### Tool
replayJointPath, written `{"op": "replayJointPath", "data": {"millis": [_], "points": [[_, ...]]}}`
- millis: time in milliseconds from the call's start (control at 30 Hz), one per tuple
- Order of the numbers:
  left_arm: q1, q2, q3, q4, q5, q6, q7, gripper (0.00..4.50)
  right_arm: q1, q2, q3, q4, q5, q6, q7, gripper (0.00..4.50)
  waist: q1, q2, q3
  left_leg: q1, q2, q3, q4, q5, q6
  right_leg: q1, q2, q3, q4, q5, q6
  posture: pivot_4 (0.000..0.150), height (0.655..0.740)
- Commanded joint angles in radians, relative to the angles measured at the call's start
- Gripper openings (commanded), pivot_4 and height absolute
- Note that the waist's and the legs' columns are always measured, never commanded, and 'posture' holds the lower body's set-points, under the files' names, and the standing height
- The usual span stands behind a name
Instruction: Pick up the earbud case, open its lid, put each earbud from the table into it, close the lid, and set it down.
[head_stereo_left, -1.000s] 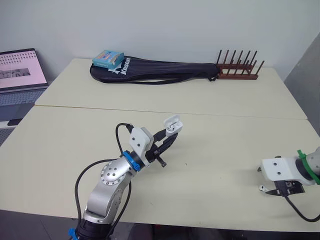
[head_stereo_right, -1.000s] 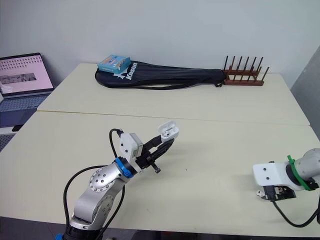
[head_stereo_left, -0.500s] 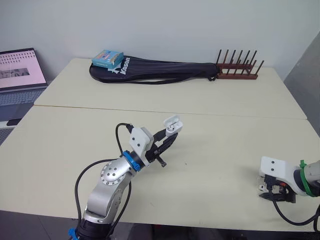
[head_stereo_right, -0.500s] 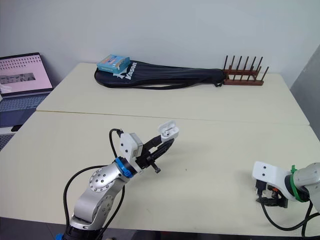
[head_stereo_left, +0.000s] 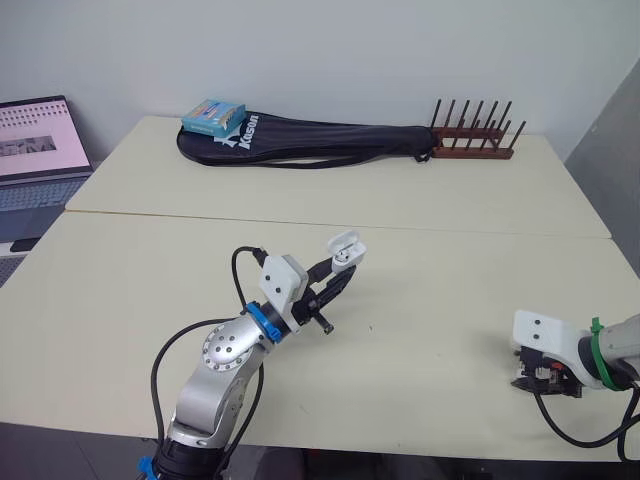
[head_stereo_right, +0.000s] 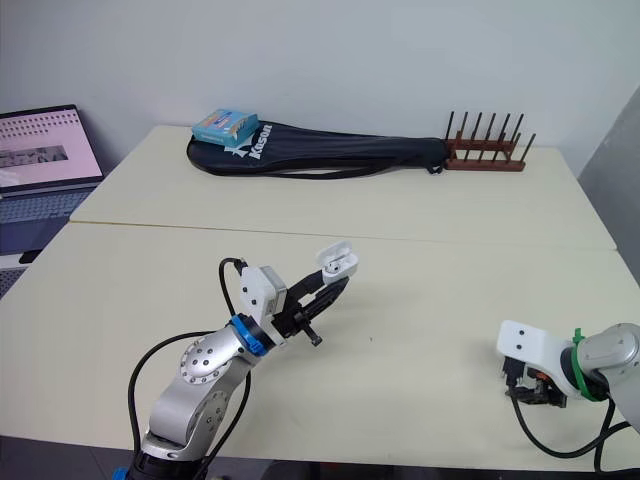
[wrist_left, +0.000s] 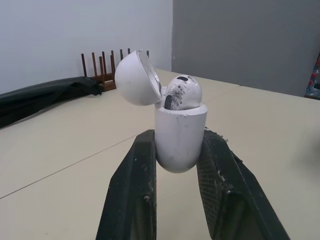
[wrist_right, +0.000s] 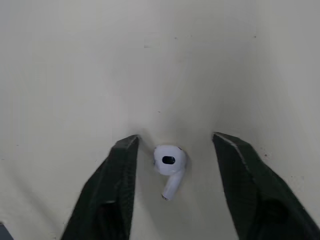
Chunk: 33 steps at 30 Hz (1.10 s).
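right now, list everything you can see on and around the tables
table: 2, cream, edge to edge
case: 1, white, lid open, held above near table
earbud: 2, white, one in the case, one lying on near table, right side
bag: 1, black, far table
box: 1, blue, at bag's left end
rack: 1, brown, far table, right of bag
laptop: 1, open, left of tables
left tool: black, shut on case
right tool: black, open, astride the loose earbud
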Motion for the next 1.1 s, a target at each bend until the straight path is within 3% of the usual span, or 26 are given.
{"op": "replayJointPath", "data": {"millis": [33, 133, 567, 667, 900, 1100], "points": [[-0.003, -0.006, -0.005, -0.013, 0.001, -0.018, 0.002, 0.74, 0.001, -0.014, 0.009, -0.008, -0.004, -0.007, -0.014, 1.13, 0.000, 0.000, 0.000, 0.000, 0.000, 0.000, 0.000, 0.000, 0.000, 0.000, 0.000, 0.000, 0.000, 0.000, 0.000, 0.150, 0.7315], [-0.003, -0.007, -0.006, -0.012, 0.001, -0.019, 0.002, 0.74, -0.010, -0.014, 0.009, -0.020, 0.003, -0.002, -0.012, 0.09, 0.000, -0.001, 0.000, 0.000, 0.000, 0.000, 0.000, 0.000, 0.000, 0.000, 0.000, 0.000, 0.000, 0.000, 0.000, 0.150, 0.7315], [-0.007, -0.010, -0.004, -0.005, 0.001, -0.023, 0.002, 0.74, -0.154, 0.010, -0.061, -0.049, 0.124, 0.047, 0.005, 0.00, 0.001, 0.000, 0.001, -0.002, 0.000, -0.001, -0.001, 0.000, 0.000, -0.002, 0.000, 0.000, 0.000, 0.000, 0.000, 0.150, 0.7315], [-0.003, -0.009, -0.004, -0.006, 0.001, -0.023, 0.002, 0.74, -0.125, -0.022, -0.119, -0.073, 0.162, 0.083, 0.026, 0.58, 0.002, 0.000, 0.001, -0.002, 0.000, -0.001, -0.001, 0.000, 0.000, -0.002, 0.000, 0.000, 0.000, 0.000, 0.000, 0.150, 0.7315], [-0.002, -0.011, -0.008, -0.002, -0.001, -0.026, -0.001, 0.74, 0.042, -0.036, -0.211, -0.092, 0.147, 0.117, -0.023, 3.08, 0.004, 0.000, 0.001, -0.003, 0.000, -0.001, -0.001, 0.000, 0.000, -0.002, 0.000, -0.001, 0.000, 0.000, 0.000, 0.150, 0.7315], [-0.011, -0.012, -0.009, 0.006, -0.001, -0.026, -0.008, 0.74, 0.116, -0.018, -0.204, -0.050, 0.124, 0.075, -0.071, 3.09, 0.004, 0.000, 0.001, -0.002, 0.000, 0.001, -0.001, 0.000, 0.000, -0.002, 0.000, 0.000, 0.000, 0.000, 0.000, 0.150, 0.7315]]}}
